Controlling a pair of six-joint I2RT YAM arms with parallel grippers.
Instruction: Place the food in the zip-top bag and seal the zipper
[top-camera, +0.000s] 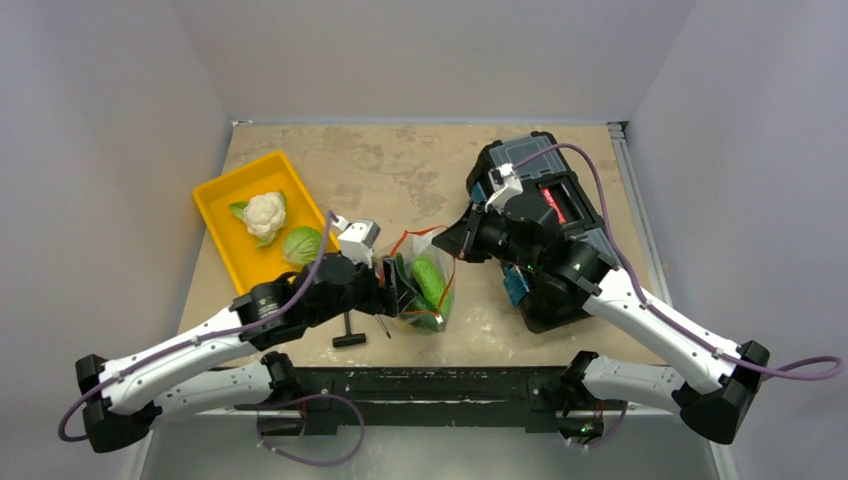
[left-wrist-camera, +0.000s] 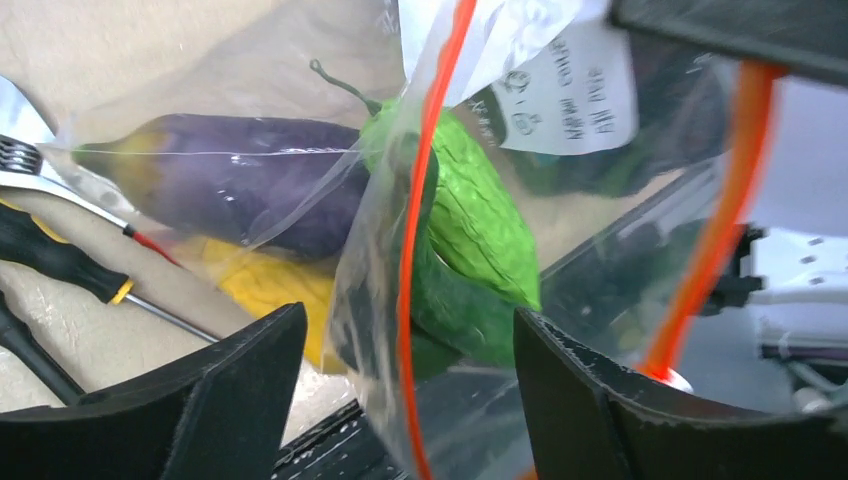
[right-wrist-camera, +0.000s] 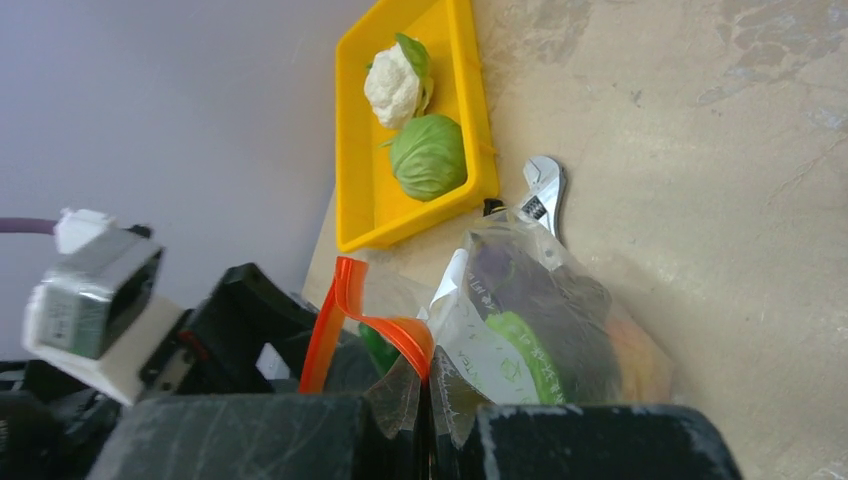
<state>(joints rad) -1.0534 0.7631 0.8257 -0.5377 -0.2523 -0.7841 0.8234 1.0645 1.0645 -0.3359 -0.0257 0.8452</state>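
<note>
**Fig.** Zip-top bag (top-camera: 425, 300) at table ctr, twd 6 o'clock edge; eggplant (left-wrist-camera: 240, 185), yellow pc (left-wrist-camera: 265, 285) & green pc (left-wrist-camera: 480, 230) inside. R gripper (right-wrist-camera: 428, 405), at bag's 1 o'clock, pinched tight on bag mouth by zipper (right-wrist-camera: 398, 335). L gripper (left-wrist-camera: 410, 340), at bag's 9 o'clock, jaws wide, straddling zipper.

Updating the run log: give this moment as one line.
left gripper: open, straddling zipper | right gripper: shut on zip-top bag | food: in bag

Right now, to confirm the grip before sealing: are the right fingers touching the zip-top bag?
Touching. The right wrist view shows the right fingers pinched shut on the zip-top bag at its orange edge.
</note>
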